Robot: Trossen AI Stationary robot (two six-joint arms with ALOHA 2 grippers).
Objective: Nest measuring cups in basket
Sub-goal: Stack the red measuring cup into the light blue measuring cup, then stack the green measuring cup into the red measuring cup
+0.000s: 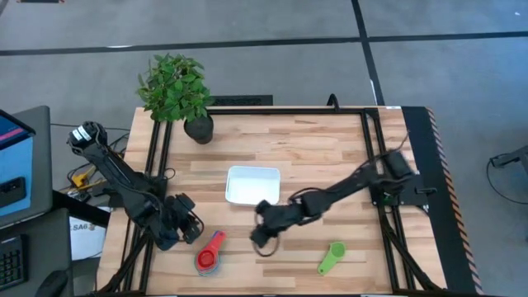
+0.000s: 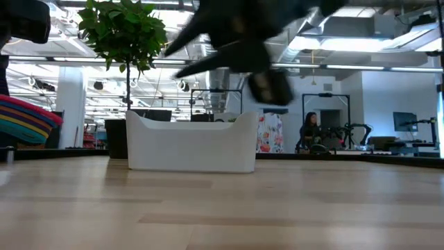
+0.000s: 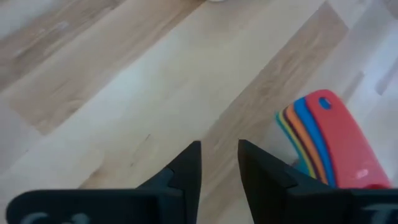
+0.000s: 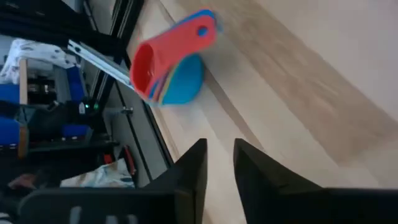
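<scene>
The white basket (image 1: 253,185) (image 2: 191,142) stands mid-table with nothing showing in it. Several measuring cups lie nested on their side as one stack (image 1: 210,252) (image 3: 323,137) (image 4: 168,68) near the table's near edge, red on top, with orange and blue handles fanned beneath. The green cup (image 1: 332,256) lies alone to the right. My left gripper (image 1: 188,227) (image 3: 219,162) hovers left of the stack, partly open and holding nothing. My right gripper (image 1: 257,238) (image 4: 219,155) (image 2: 270,87) hangs above the table between stack and green cup, pointing toward the stack, partly open and holding nothing.
A potted plant in a black pot (image 1: 198,128) (image 2: 116,137) stands at the far left of the table, beyond the basket. Black frame rails run along the table's left and right sides. Bare wood lies between the basket and the near edge.
</scene>
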